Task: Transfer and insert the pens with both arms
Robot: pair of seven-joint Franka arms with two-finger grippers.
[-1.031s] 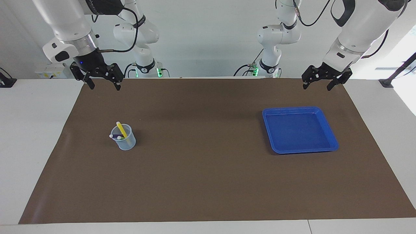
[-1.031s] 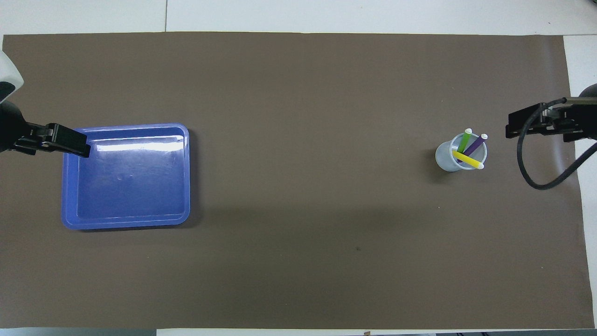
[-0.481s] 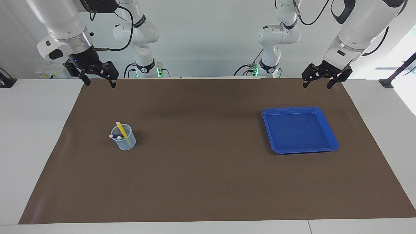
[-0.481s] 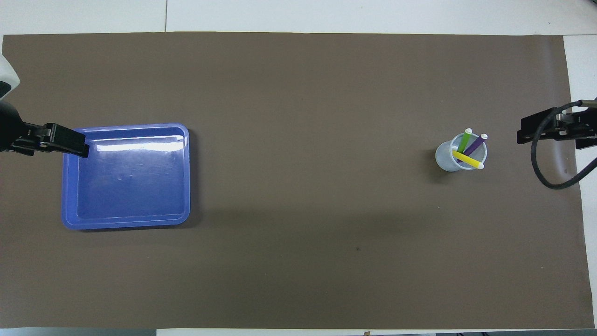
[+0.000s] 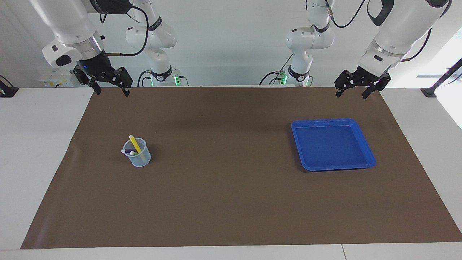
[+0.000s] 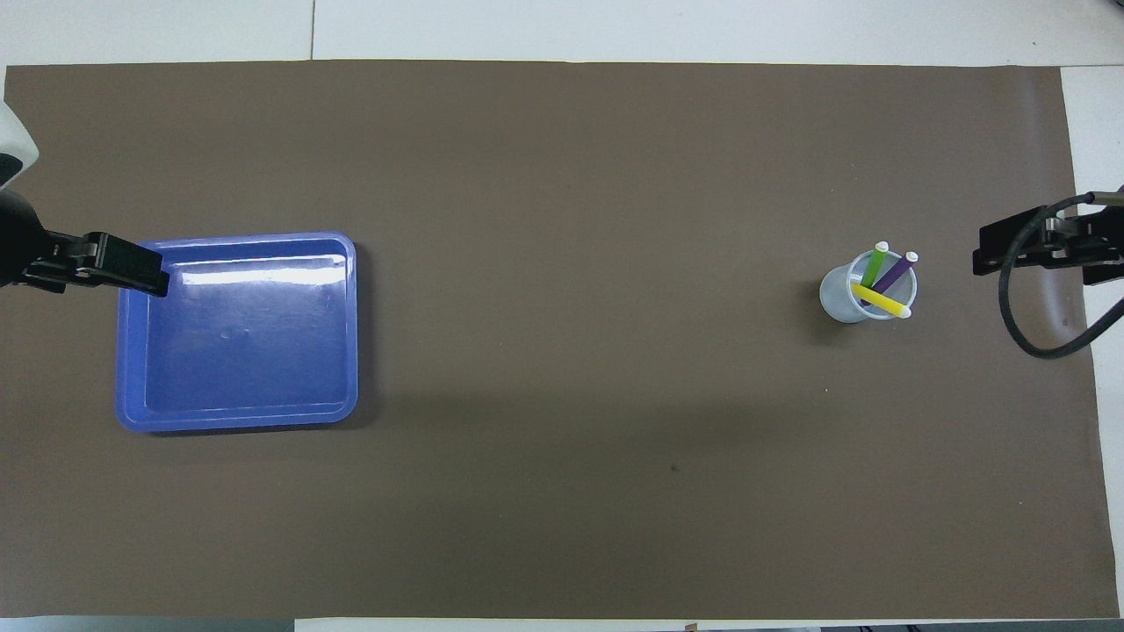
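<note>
Now both my left pincer (image 5: 350,94) and right pincer (image 5: 112,92) hang apart and empty over the worktop's (image 5: 231,202) edge, while three pens (image 6: 881,283) stand in the cup (image 6: 845,301).

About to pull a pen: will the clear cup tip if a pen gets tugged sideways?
Probably yes. The cup looks small, thin and light, and the yellow pen leans well above its rim, giving leverage. It stands free on the brown mat, so it may also slide.
</note>
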